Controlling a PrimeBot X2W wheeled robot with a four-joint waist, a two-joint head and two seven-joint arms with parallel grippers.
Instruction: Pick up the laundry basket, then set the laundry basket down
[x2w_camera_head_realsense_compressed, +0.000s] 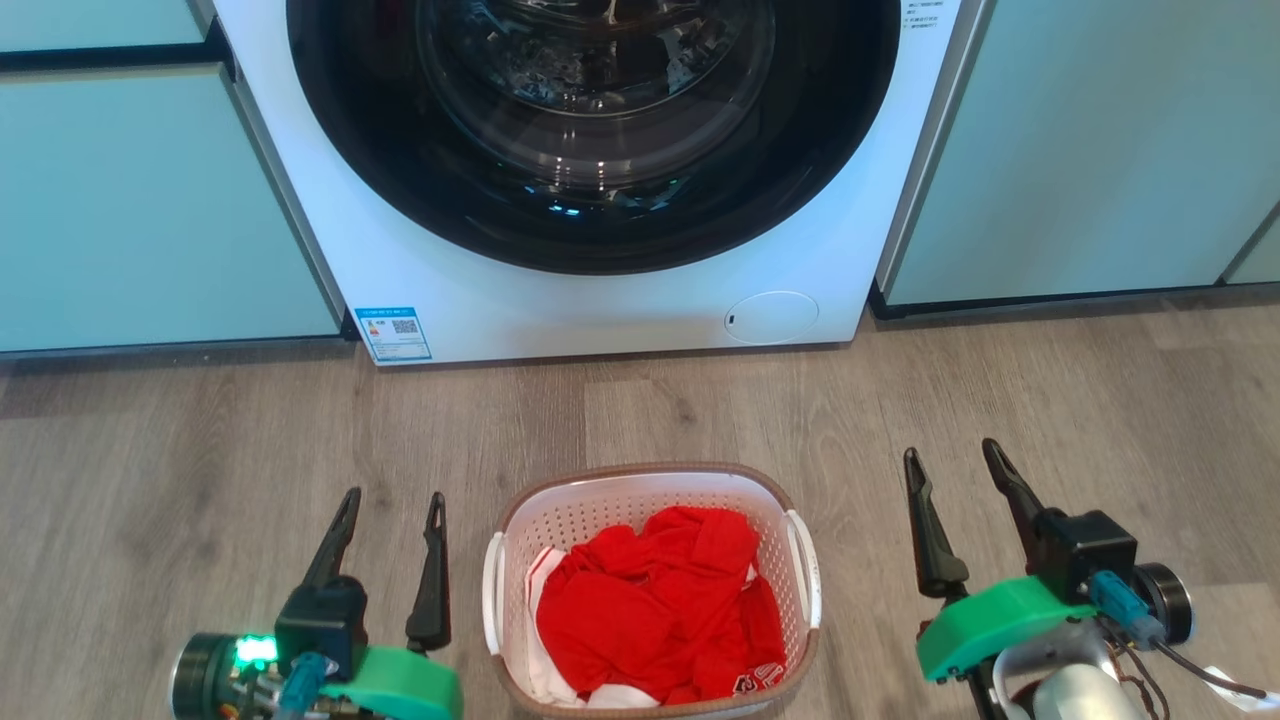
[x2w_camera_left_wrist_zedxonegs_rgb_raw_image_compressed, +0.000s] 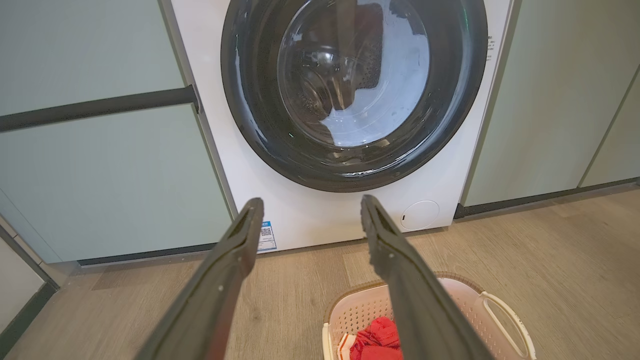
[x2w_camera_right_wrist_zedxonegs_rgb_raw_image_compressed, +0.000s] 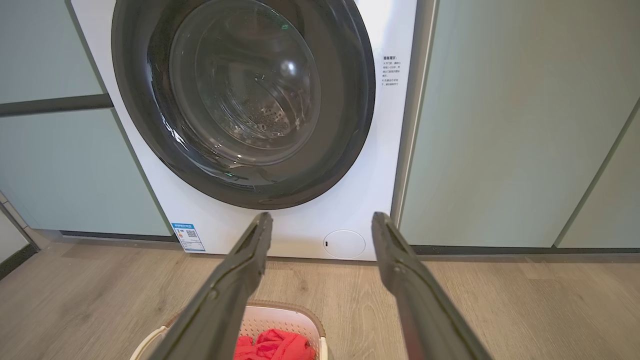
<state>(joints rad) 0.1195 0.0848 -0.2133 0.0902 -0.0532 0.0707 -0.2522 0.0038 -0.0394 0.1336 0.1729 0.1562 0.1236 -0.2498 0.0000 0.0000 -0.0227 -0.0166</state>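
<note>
The laundry basket (x2w_camera_head_realsense_compressed: 600, 512) is sitting on the wood-look floor (x2w_camera_head_realsense_compressed: 200, 480) at the lower centre of the head view, in front of the white washing machine (x2w_camera_head_realsense_compressed: 600, 310) that is occupying the upper centre. A red garment (x2w_camera_head_realsense_compressed: 650, 600) with some white cloth under it is lying crumpled inside the basket. The left gripper (x2w_camera_head_realsense_compressed: 394, 496) is standing at the lower left, just beside the basket's left handle (x2w_camera_head_realsense_compressed: 492, 590) but not touching it; its fingers are spread apart and holding nothing. The right gripper (x2w_camera_head_realsense_compressed: 950, 450) is standing at the lower right, apart from the right handle (x2w_camera_head_realsense_compressed: 806, 580), its fingers likewise spread and empty. In the left wrist view the left gripper (x2w_camera_left_wrist_zedxonegs_rgb_raw_image_compressed: 311, 200) is pointing toward the machine's round dark door (x2w_camera_left_wrist_zedxonegs_rgb_raw_image_compressed: 350, 90), with the basket (x2w_camera_left_wrist_zedxonegs_rgb_raw_image_compressed: 360, 312) at the lower edge. In the right wrist view the right gripper (x2w_camera_right_wrist_zedxonegs_rgb_raw_image_compressed: 321, 215) is pointing the same way, with the basket (x2w_camera_right_wrist_zedxonegs_rgb_raw_image_compressed: 280, 317) at the bottom centre. Pale green cabinets (x2w_camera_head_realsense_compressed: 150, 200) are flanking the machine.
</note>
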